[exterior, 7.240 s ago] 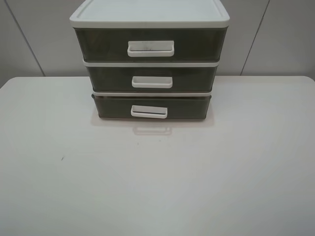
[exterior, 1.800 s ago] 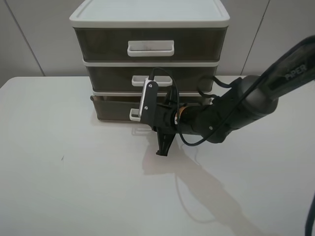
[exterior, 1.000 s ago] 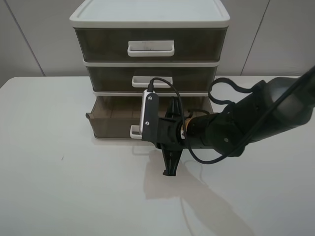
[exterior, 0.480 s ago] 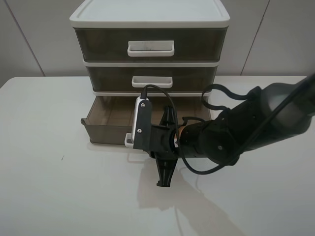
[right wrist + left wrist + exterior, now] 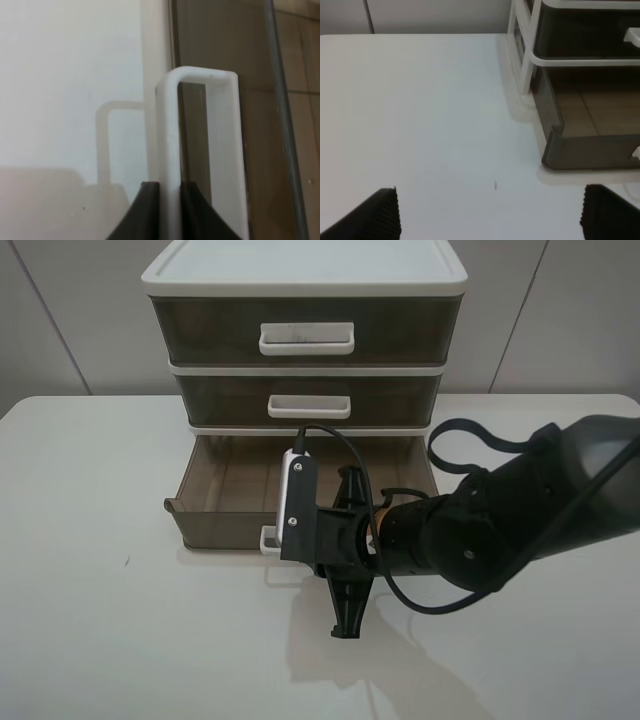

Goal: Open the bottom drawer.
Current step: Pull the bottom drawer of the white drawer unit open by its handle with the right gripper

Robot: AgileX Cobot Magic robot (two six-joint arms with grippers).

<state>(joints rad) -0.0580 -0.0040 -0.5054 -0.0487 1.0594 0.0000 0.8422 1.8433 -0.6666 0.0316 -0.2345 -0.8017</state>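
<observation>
Bright, even light from above, all 3 views. Table (image 5: 110, 640) near-white, low contrast, slight sheen: pale handle (image 5: 200, 150) reflection in rt wrist view. Soft grey shadow (image 5: 400, 670) under rt arm (image 5: 520, 530), falling toward cam. Ext view sharp. Lft wrist view soft overall, dark fingertips (image 5: 382, 215) fuzzy at frame edge. Rt wrist v. close, edges blurred; drawer (image 5: 220, 50) wall hazy.

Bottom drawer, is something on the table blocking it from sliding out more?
Nothing I can see is in its way. The bottom drawer is already partly out, and the right pincer is shut on its white handle. On the table in front, only the robot's own arm is there.
</observation>
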